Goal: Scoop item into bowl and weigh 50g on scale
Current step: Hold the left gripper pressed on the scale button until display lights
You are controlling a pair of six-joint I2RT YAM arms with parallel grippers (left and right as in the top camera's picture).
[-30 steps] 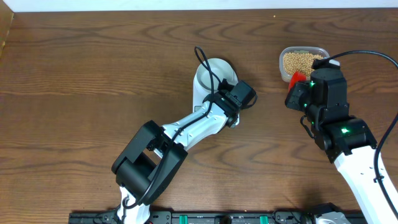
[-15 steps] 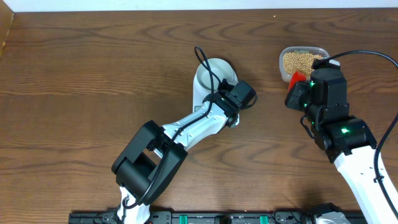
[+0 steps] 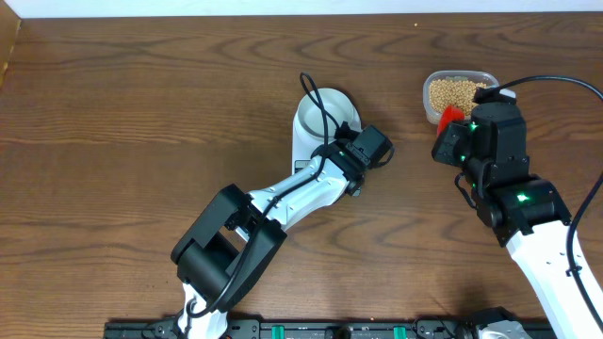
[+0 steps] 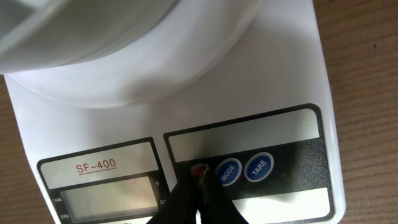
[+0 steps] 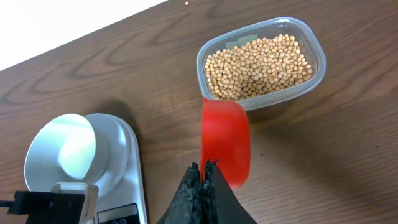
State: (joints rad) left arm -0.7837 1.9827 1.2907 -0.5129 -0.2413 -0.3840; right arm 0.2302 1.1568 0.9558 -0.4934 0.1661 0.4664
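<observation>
Dark wood-grain worktop [image 3: 141, 113] filled the overhead view, its far edge meeting a pale strip and its left edge showing at the far-left corner. Wide bare wood lay to the left of everything.

The scale [image 3: 303, 151] sat near the middle, its long axis running far to near with a slight tilt. Its display [image 4: 109, 199] end faced the near side. The bowl [image 3: 325, 108] stood on the far end of it, upright and open upward (nothing visible inside it from the right wrist view).

The left tool [image 4: 200, 177] had its fingers pressed together with nothing between them. Its tip was down at the scale's front panel, just left of the MODE button [image 4: 228, 171], with the TARE button [image 4: 258, 167] further right. Whether it actually pressed on the panel could not be told.

The beans [image 5: 258, 65] lay in a clear tub [image 5: 314, 46] at the far right, close to the worktop's far edge, with the tub's long axis running left to right. A bare stretch of wood separated tub and scale.

The right tool [image 5: 204, 171] was clamped shut on a red scoop [image 5: 226, 143]. The scoop pointed away toward the tub and hung just on its near side, at its rim.
</observation>
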